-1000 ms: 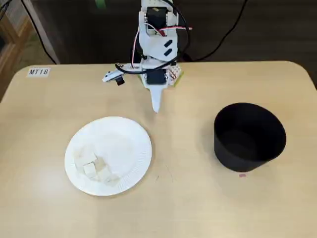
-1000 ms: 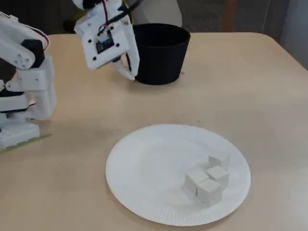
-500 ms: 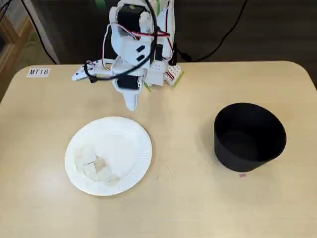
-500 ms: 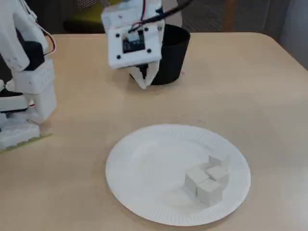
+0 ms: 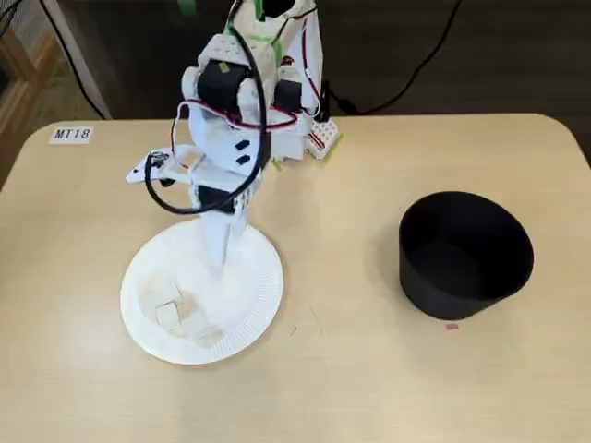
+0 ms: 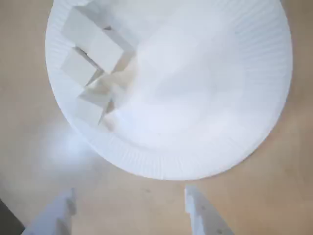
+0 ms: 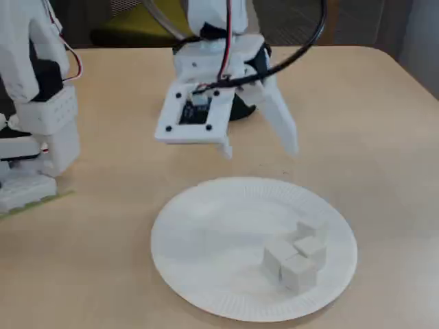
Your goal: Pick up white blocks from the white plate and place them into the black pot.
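Several small white blocks [image 5: 173, 310] lie clustered on the left part of the white plate [image 5: 254, 281] in a fixed view. They also show in the wrist view [image 6: 93, 54] and in a fixed view [image 7: 298, 255]. My gripper [image 7: 259, 149] is open and empty, hanging above the plate's [image 7: 206, 233] far edge, apart from the blocks. In the wrist view my gripper [image 6: 129, 210] sits just off the plate's [image 6: 205, 98] rim. In a fixed view my gripper [image 5: 218, 261] points down over the plate. The black pot [image 5: 464, 254] stands to the right, apart from the plate.
The arm's base [image 5: 295, 129] stands at the table's far edge, and also shows in a fixed view [image 7: 34, 137]. A label reading MT18 [image 5: 72, 134] is stuck at the far left corner. A tiny pink mark [image 5: 451, 326] lies in front of the pot.
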{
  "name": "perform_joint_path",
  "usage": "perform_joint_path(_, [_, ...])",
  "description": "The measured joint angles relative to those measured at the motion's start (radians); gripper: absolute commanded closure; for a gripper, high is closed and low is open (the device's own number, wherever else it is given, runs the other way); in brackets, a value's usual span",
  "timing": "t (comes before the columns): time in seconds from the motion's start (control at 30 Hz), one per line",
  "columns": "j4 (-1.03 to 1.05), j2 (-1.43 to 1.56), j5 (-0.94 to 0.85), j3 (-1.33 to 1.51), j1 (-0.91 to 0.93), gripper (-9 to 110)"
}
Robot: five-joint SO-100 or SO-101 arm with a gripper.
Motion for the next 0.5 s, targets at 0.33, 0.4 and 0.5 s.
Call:
perform_joint_path(0.33, [-0.141, -0.143, 0.051, -0.025, 0.052, 68])
perform_joint_path(0.4, [-0.173, -0.161, 0.078, -0.025, 0.049, 69])
perform_joint_path(0.5, [-0.199, -0.195, 0.117, -0.035, 0.049, 69])
